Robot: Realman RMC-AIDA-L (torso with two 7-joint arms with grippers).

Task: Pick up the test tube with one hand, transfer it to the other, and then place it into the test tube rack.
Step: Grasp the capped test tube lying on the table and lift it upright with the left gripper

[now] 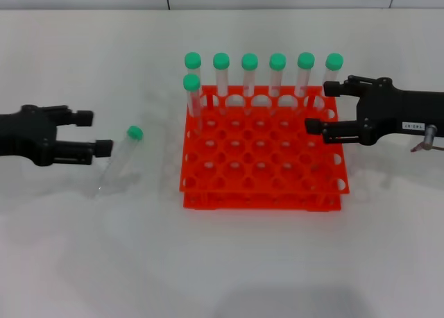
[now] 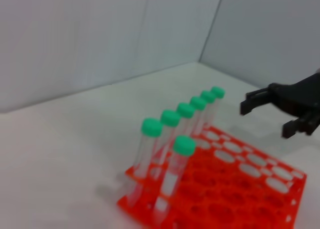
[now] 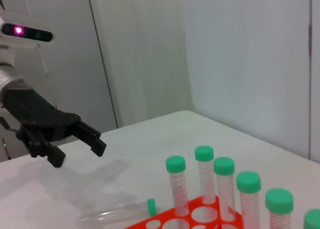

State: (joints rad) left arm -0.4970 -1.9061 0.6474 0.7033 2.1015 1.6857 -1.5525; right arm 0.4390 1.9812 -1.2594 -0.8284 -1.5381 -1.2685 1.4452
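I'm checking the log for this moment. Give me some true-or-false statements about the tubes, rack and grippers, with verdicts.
1. One tube lies on the table beside the rack. True.
2. The left gripper holds that tube. False: it is open and apart from the tube.
3. Seven tubes stand in the rack. True.
4. The right gripper is shut on a tube. False: it is open and empty, over the rack's right edge.
5. The caps are blue. False: green.
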